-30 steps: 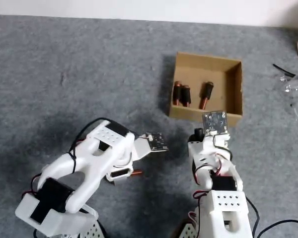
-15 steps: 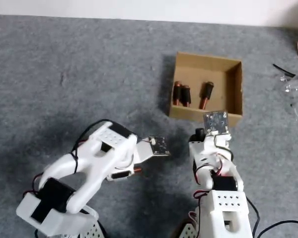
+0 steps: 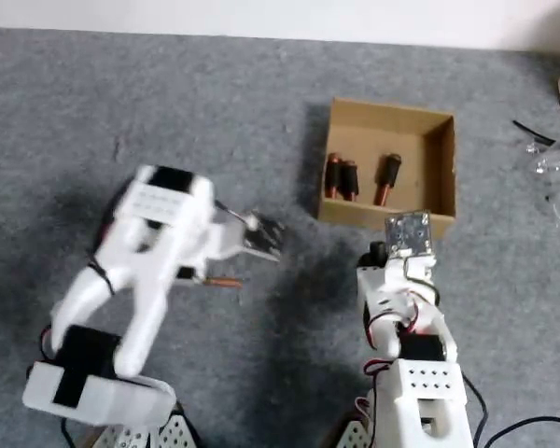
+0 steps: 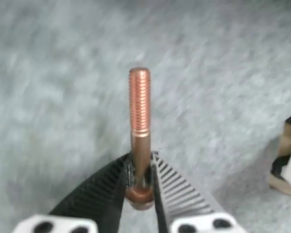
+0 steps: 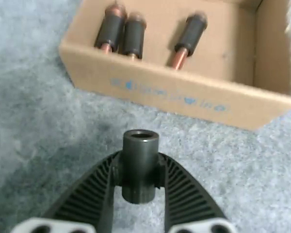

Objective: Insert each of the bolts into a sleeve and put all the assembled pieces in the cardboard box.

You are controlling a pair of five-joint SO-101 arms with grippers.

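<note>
1. Left gripper [image 4: 141,162]: jaws pinched on the head end of a copper-coloured bolt [image 4: 139,111]. The threaded shank projects past the fingertips and is bare, with no sleeve on it.
2. Right gripper [image 5: 139,167]: jaws clamped on a dark sleeve [image 5: 141,145]. Its open bore points away from the wrist, toward the box, and nothing shows inside the visible mouth.
3. Arm positions, high view: the left arm [image 3: 159,233] stands over the grey mat [image 3: 168,112], left of centre, with its bolt showing beneath it. The right arm [image 3: 401,308] sits just before the near wall of the box. The two are well apart.
4. Cardboard box [image 5: 174,94]: holds three assembled pieces [image 5: 134,34], all lying flat. Two touch side by side and the third piece [image 5: 189,33] lies apart from them.
5. Done, as judged: three bolt-and-sleeve sets are joined and boxed.
6. Left, as judged: a fourth set is in hand but not yet joined. The bolt tip has still to meet the sleeve bore, so both need lining up on one axis. The piece then goes into the box.
</note>
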